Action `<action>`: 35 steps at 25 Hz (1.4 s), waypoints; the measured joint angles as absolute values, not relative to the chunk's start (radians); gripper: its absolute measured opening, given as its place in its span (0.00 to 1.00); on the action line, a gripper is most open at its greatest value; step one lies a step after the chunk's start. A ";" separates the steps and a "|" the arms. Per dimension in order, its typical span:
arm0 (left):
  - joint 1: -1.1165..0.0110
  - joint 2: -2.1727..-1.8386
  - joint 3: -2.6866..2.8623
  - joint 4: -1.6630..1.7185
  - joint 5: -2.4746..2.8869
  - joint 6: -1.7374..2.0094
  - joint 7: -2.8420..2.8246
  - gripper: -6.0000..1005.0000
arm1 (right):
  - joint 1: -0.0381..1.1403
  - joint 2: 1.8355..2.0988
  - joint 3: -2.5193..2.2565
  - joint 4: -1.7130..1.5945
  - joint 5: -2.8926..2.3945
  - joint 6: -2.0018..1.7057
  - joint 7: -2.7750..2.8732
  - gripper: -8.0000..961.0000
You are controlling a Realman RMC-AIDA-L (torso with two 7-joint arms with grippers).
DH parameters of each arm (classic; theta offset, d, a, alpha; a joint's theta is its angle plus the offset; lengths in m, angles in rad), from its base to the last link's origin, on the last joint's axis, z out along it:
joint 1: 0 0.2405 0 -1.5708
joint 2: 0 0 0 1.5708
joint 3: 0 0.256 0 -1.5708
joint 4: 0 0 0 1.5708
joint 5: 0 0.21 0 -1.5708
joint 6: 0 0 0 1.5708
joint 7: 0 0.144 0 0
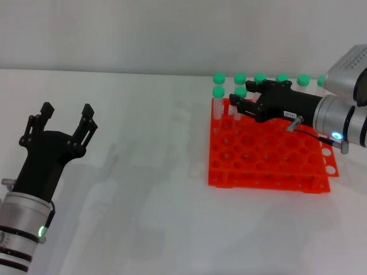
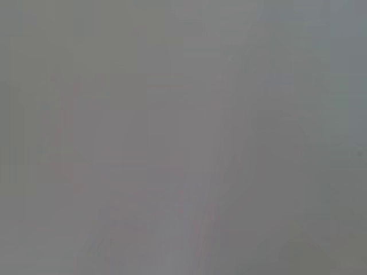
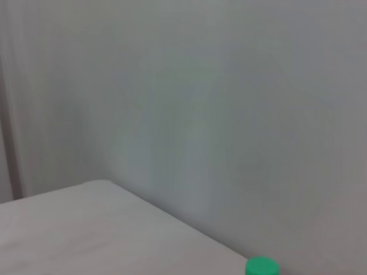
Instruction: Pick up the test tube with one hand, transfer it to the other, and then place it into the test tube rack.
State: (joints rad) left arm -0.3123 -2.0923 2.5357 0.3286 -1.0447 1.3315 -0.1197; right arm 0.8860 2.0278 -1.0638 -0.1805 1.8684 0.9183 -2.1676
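Observation:
The orange-red test tube rack [image 1: 269, 166] stands on the white table at the right. A test tube with a green cap [image 1: 241, 92] stands upright in the rack's second row, its cap level with the neighbouring tube's cap [image 1: 218, 91]. My right gripper [image 1: 240, 94] reaches in from the right over the rack, with its two black fingers on either side of that cap and a small gap showing. My left gripper [image 1: 66, 117] is at the lower left above the table, open and empty. One green cap [image 3: 262, 267] shows in the right wrist view.
Several more green-capped tubes [image 1: 281, 78] stand in the rack's back row. The white table [image 1: 143, 172] stretches between my left gripper and the rack. A pale wall is behind. The left wrist view is plain grey.

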 joint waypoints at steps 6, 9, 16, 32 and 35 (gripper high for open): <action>-0.314 -2.092 2.532 0.324 -1.045 1.332 -0.120 0.83 | 0.872 2.027 -1.065 -0.184 1.872 0.958 -2.155 0.64; -0.322 -2.092 2.529 0.317 -1.045 1.332 -0.120 0.83 | 0.827 2.021 -1.064 -0.207 1.872 1.032 -2.154 0.77; -0.367 -2.092 2.528 0.281 -1.069 1.329 -0.120 0.83 | 0.599 2.026 -1.055 -0.386 1.951 1.237 -2.226 0.91; -0.439 -2.093 2.526 0.262 -1.231 1.303 -0.222 0.83 | 0.481 2.016 -0.791 -0.153 2.679 0.973 -2.782 0.91; -0.444 -2.092 2.526 0.253 -1.268 1.277 -0.269 0.83 | 0.484 2.016 -0.739 -0.143 2.681 0.938 -2.783 0.91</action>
State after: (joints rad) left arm -0.4436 -2.0917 2.5264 0.2532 -1.2684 1.2769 -0.2691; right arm 0.4844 2.0162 -0.7390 -0.1434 2.6806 0.9378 -2.7826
